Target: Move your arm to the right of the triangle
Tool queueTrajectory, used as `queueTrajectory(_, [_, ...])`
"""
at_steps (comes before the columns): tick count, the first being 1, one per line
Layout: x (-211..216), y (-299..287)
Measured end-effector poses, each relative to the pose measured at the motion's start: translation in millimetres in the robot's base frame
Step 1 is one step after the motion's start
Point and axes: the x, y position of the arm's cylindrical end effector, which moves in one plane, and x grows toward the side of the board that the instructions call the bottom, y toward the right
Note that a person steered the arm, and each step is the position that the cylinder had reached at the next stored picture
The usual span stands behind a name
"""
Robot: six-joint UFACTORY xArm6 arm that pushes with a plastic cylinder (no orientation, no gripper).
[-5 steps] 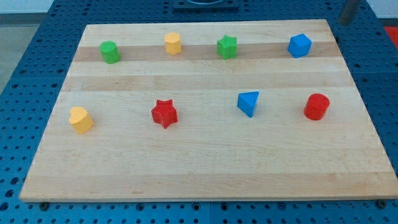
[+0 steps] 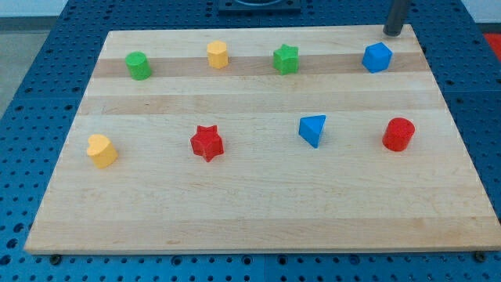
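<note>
A blue triangle block (image 2: 312,129) lies right of the board's middle. My tip (image 2: 391,33) is at the board's top edge, far up and to the right of the triangle, just above the blue block (image 2: 376,57) at the top right. A red cylinder (image 2: 398,134) stands to the right of the triangle.
The wooden board (image 2: 258,204) also holds a green cylinder (image 2: 138,65), a yellow block (image 2: 218,55), a green star (image 2: 286,59), a red star (image 2: 207,142) and a yellow heart-like block (image 2: 101,150). Blue pegboard surrounds the board.
The rod has moved left from beyond the board's top right corner to the top edge above the blue block. No block has moved.
</note>
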Motion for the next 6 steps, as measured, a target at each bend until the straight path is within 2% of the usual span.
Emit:
queueTrajectory(1, [0.9, 0.8])
queueTrajectory(2, [89.2, -0.1])
queueTrajectory(3, [90.6, -0.1])
queueTrajectory(5, [160.9, -53.7])
queueTrajectory(6, [161.3, -72.7])
